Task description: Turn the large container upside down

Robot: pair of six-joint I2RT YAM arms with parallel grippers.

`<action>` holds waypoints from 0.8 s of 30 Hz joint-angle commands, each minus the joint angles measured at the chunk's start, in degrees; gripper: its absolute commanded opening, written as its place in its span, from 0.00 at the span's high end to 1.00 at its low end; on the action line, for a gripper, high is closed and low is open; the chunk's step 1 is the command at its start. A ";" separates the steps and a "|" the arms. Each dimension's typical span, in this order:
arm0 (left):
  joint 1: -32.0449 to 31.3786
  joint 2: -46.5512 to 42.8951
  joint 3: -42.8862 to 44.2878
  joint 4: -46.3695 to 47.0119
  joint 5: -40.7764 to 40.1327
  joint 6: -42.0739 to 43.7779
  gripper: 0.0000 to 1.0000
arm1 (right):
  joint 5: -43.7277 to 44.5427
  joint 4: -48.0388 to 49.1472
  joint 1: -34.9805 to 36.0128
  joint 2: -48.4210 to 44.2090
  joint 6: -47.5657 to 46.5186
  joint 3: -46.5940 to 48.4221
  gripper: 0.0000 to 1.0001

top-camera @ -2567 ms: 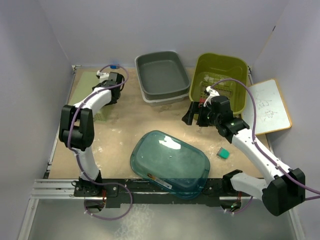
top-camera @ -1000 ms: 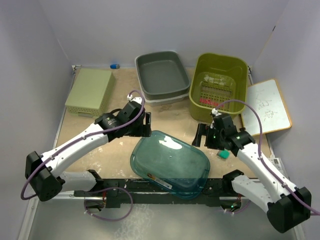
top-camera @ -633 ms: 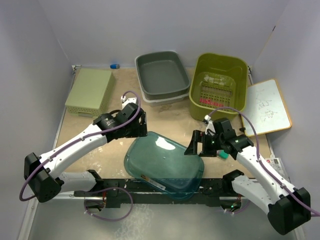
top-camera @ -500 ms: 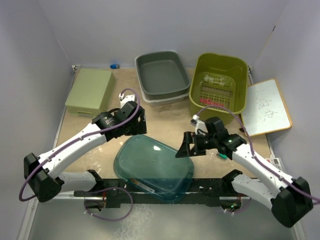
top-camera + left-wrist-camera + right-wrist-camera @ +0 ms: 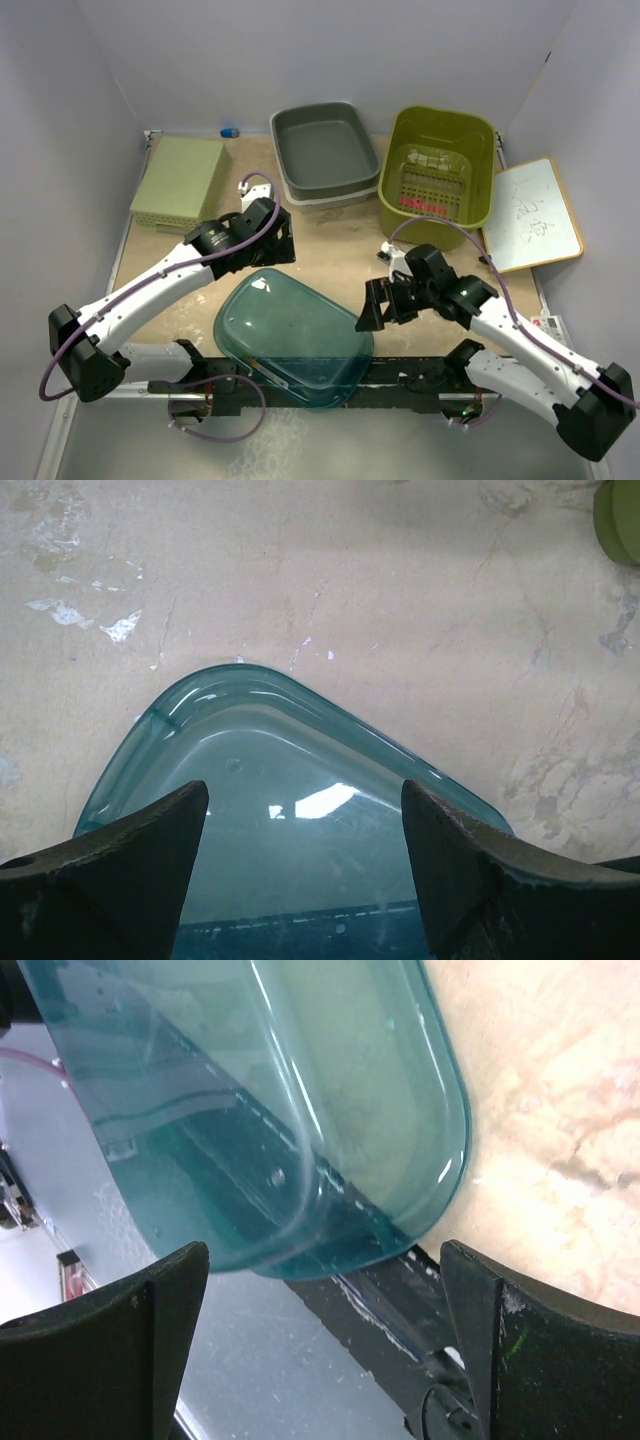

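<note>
Between the left gripper's [image 5: 302,795] wide-spread fingers sits the far corner of the large translucent teal plastic container [image 5: 290,330]. The right gripper [image 5: 325,1250], open even wider, straddles its right edge. The container's near side overhangs the black rail [image 5: 410,373]; bare sandy table [image 5: 340,250] lies beyond.

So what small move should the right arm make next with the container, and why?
Probably ease the right gripper forward until the near right corner of the container sits between its open fingers, ready to grip. That corner overhangs the near edge of the table, so a finger could likely get under it. The left gripper, also open, faces the far corner.
</note>
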 commanded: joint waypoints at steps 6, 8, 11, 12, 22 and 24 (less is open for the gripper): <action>0.22 2.54 2.29 0.55 -5.74 -1.57 0.24 | -15.46 13.89 1.81 -6.32 4.88 -10.62 0.00; 1.46 2.15 2.53 -1.29 -7.10 -2.85 0.24 | -15.64 19.11 3.43 -3.70 6.04 -11.04 0.00; 4.21 0.57 1.24 -2.32 -6.68 -4.06 0.24 | -13.86 24.72 6.90 2.24 5.88 -9.12 0.00; 5.27 -0.16 0.59 -2.29 -5.98 -4.32 0.24 | -12.86 26.02 7.77 4.69 5.01 -7.35 0.00; 23.62 -0.99 -3.69 1.51 -6.35 2.73 0.25 | -4.03 36.44 8.60 20.93 -0.45 3.85 0.00; 28.12 0.34 -2.96 3.27 -4.53 4.34 0.24 | -2.05 33.59 8.58 20.20 -1.96 5.37 0.00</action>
